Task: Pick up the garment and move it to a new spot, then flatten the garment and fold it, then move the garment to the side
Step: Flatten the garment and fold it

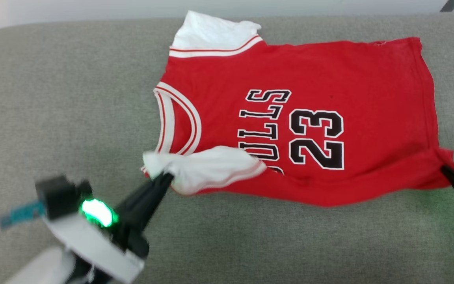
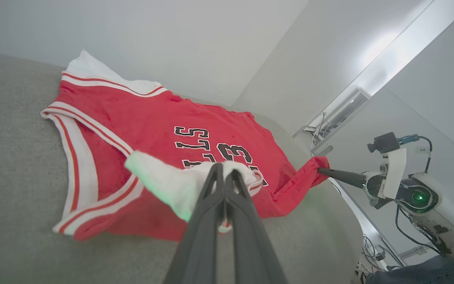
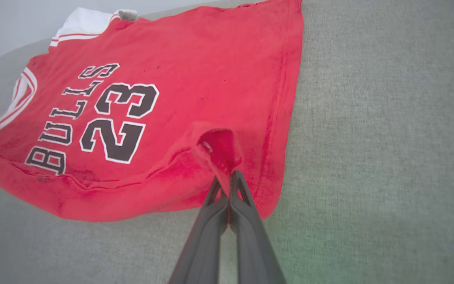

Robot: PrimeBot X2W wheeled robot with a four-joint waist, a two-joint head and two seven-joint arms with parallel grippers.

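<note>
The garment [image 1: 309,94] is a red jersey with white sleeves and black "BULLS 23" lettering, spread on a grey padded surface [image 1: 53,98]. My left gripper [image 1: 167,176] is shut on the near white sleeve [image 1: 207,167], lifting it a little over the jersey's front. My right gripper [image 1: 444,169] is shut on the near hem corner at the right, which is pulled up into a peak. The left wrist view has the pinched sleeve [image 2: 175,185] at my left gripper [image 2: 224,169]. Bunched red cloth [image 3: 219,152] rises at my right gripper [image 3: 227,175] in the right wrist view.
The grey padded surface [image 3: 388,118] extends on all sides of the jersey, with a pale wall [image 2: 152,35] behind it. In the left wrist view, cables and equipment [image 2: 373,252] sit past the surface's right end.
</note>
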